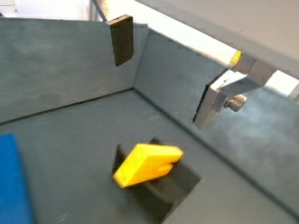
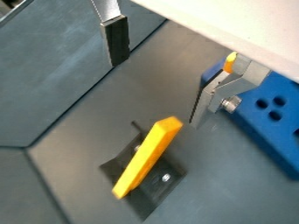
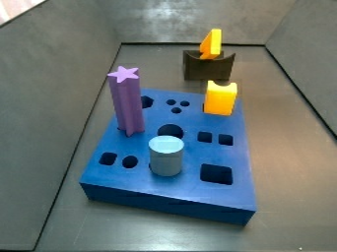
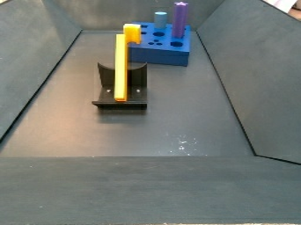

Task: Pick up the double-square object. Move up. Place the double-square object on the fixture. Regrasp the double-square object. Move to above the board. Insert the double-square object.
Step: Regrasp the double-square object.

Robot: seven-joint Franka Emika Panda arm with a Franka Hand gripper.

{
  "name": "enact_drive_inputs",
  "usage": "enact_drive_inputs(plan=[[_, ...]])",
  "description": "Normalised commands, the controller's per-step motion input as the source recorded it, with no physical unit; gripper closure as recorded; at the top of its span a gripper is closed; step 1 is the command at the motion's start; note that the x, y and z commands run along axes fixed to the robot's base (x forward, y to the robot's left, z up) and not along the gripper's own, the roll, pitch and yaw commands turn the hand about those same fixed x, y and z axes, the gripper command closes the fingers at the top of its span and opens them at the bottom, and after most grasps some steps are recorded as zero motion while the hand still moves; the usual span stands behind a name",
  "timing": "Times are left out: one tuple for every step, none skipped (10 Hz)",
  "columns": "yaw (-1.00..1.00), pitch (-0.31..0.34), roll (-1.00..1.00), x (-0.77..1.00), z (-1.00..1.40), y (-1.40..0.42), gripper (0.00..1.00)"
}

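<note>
1. The double-square object (image 4: 122, 61) stands leaning in the fixture (image 4: 121, 93), its long axis well off upright, well apart from the board (image 4: 159, 51)
2. The gripper (image 2: 163, 66) hangs above it with jaws wide apart and empty; in both wrist views the peg lies below and between the fingers (image 1: 121, 39), untouched
3. I judge the regrasp comes next: descend straight and close around the bars

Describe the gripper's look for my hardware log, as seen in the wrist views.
In both wrist views the gripper above the fixture shows two flat silver plate fingers with dark pads. One finger carries a round silver bolt; a small yellow-orange piece sits above it. No cables visible.
</note>
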Motion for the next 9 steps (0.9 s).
enact_drive_inputs(plan=[[0.04,0.091,1.0,0.08,-0.01,-0.03,0.0],[0.04,0.103,1.0,0.09,-0.01,-0.04,0.0],[0.06,0.134,1.0,0.1,0.0,-0.04,0.0],[0.07,0.151,1.0,0.11,-0.01,-0.04,0.0],[0.1,0.186,1.0,0.11,-0.01,-0.05,0.0],[0.13,0.214,1.0,0.11,-0.01,-0.05,0.0],[0.19,0.252,1.0,0.12,-0.01,-0.05,0.0],[0.21,0.235,0.82,0.12,-0.01,-0.06,0.0],[0.24,0.194,0.59,0.13,-0.01,-0.06,0.0]])
